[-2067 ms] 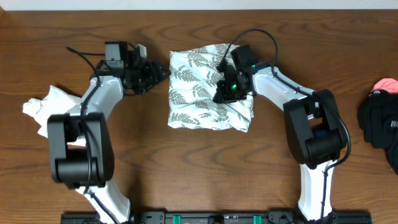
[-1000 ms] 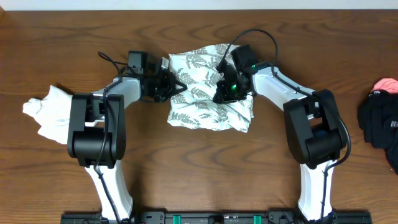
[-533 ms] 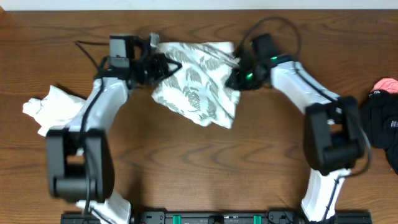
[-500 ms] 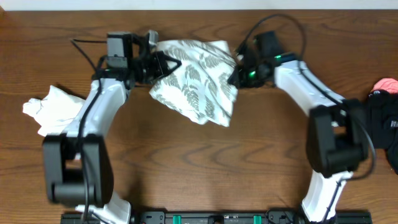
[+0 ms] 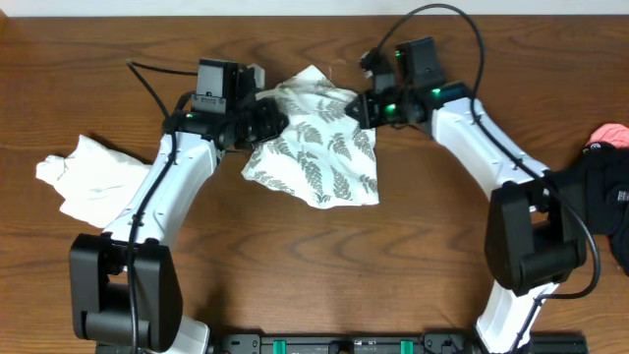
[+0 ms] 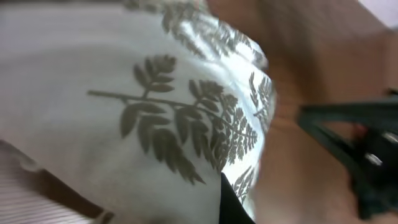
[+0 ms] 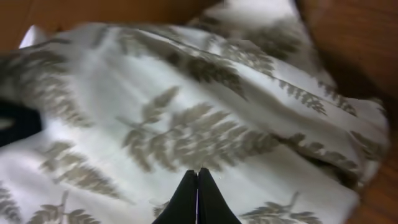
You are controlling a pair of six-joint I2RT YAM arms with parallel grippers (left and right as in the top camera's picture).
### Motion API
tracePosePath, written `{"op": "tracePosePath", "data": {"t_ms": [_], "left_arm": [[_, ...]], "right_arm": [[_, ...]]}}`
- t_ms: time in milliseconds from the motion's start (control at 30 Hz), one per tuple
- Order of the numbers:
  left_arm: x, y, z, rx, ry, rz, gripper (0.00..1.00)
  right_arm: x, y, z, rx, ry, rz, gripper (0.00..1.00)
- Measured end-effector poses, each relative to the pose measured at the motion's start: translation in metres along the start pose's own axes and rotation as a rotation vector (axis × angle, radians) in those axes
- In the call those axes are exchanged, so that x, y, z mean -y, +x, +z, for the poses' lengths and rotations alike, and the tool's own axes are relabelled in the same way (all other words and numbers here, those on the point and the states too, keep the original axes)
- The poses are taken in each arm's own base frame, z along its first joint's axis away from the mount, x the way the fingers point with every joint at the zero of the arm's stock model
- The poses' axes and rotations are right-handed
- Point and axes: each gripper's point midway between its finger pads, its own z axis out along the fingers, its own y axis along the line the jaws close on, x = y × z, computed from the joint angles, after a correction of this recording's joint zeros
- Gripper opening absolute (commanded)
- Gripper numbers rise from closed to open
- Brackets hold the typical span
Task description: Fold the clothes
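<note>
Wood tbl (image 5: 314, 285): fern garment (image 5: 319, 157) long axis far-to-near, peak far.

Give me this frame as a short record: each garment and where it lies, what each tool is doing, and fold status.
fern-print garment: upper centre of the table, rumpled, gripped at one edge
left tool: shut on the garment's left edge
right tool: shut and empty by its upper right edge
white garment: crumpled, left side, untouched
black garment: right edge of view, untouched
fold status: no neat fold visible

Brown wooden worktop (image 5: 324, 280); crumpled white garment (image 5: 84, 177) at nine o'clock; black garment (image 5: 604, 206) at three o'clock, by the edge.
</note>
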Motion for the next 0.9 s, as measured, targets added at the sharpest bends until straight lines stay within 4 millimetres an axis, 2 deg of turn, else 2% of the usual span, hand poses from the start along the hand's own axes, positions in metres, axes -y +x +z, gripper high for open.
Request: {"op": "tracePosePath", "data": {"t_ms": [167, 267, 367, 500, 667, 800, 900], "left_arm": [[-0.016, -0.009, -0.002, 0.041, -0.077, 0.01, 0.06], [-0.02, -0.008, -0.003, 0.041, -0.098, 0.011, 0.06], [-0.023, -0.006, -0.003, 0.036, -0.11, 0.007, 0.06], [-0.021, -0.006, -0.002, 0.035, -0.108, 0.014, 0.06], [0.001, -0.003, 0.005, 0.038, -0.058, 0.068, 0.06], [0.026, 0.007, 0.014, 0.029, -0.026, 0.134, 0.06], [0.034, 0.015, 0.02, 0.022, -0.035, 0.162, 0.06]], "right_arm": [[-0.031, 0.004, 0.017, -0.009, -0.028, -0.065, 0.01], [-0.041, 0.01, 0.033, -0.018, -0.033, -0.087, 0.01], [-0.048, 0.025, 0.058, -0.056, -0.039, -0.09, 0.01], [-0.046, 0.058, 0.093, -0.142, -0.047, -0.056, 0.01], [-0.048, 0.085, 0.118, -0.211, -0.113, -0.025, 0.02], [-0.051, 0.084, 0.118, -0.213, -0.141, -0.02, 0.07], [-0.046, 0.081, 0.114, -0.21, -0.156, 0.001, 0.12]]}}
